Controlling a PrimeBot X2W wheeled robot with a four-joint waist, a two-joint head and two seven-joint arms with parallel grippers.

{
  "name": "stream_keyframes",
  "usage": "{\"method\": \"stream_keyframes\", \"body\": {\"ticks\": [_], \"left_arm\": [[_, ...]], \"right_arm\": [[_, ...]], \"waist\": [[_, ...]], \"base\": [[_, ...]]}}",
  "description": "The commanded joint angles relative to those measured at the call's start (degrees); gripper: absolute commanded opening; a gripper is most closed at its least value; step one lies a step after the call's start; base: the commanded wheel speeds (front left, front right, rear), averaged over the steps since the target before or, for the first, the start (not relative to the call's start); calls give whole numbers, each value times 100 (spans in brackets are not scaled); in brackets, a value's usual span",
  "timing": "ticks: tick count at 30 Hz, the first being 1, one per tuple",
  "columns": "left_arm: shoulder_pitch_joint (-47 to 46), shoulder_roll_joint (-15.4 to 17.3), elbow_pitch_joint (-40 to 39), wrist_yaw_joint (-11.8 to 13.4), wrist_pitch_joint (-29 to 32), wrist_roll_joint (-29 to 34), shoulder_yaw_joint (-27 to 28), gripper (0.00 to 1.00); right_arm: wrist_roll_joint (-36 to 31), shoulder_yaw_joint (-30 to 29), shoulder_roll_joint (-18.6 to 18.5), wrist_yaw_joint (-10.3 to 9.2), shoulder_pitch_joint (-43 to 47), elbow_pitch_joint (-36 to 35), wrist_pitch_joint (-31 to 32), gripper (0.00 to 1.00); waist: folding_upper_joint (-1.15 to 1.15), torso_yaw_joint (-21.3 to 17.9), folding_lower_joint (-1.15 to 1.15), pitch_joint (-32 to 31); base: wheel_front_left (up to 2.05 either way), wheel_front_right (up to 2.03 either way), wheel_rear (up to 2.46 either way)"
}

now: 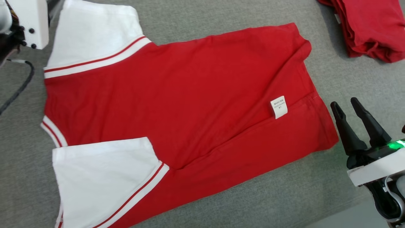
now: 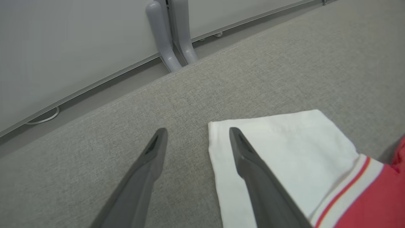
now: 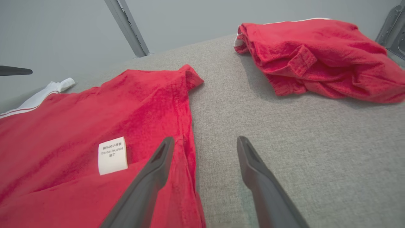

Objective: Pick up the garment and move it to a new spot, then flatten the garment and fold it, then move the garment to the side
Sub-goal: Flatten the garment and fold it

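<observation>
The garment point(image 1: 177, 104), a red shirt with white sleeves point(image 1: 101, 177), lies spread on the grey padded surface point(image 1: 284, 196), sleeves to the left and hem to the right. A white label point(image 1: 278, 107) sits near the hem, beside a diagonal crease. My right gripper point(image 1: 346, 105) stands open just off the hem's lower right corner, holding nothing. In the right wrist view that gripper point(image 3: 205, 141) straddles the hem edge of the garment point(image 3: 95, 126). My left gripper point(image 2: 197, 131) is open over the edge of the far white sleeve point(image 2: 284, 148). Its white casing point(image 1: 28, 22) shows at the upper left.
A second red garment point(image 1: 370, 28) lies bundled at the back right, also seen as a heap point(image 3: 316, 57) in the right wrist view. A black cable point(image 1: 19, 88) hangs at the left. Beyond the surface's far edge stand grey frame legs point(image 2: 171, 38) and a pale wall.
</observation>
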Motion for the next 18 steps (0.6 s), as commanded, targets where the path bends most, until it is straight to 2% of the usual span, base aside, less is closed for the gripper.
{"method": "stream_keyframes", "body": {"ticks": [1, 8, 18], "left_arm": [[-112, 7, 135, 13, 45, -24, 25, 100], [-312, 14, 558, -26, 238, -10, -53, 100], [-385, 95, 725, -78, 248, 75, -167, 100]], "right_arm": [[71, 4, 34, -8, -77, 15, -58, 100], [138, 29, 42, -8, -136, 135, -106, 100], [111, 47, 99, -8, -221, 149, -118, 100]], "waist": [[0, -177, 0, 164], [0, -283, 0, 275], [0, -365, 0, 332]], "base": [[0, 0, 0], [0, 0, 0], [0, 0, 0]]}}
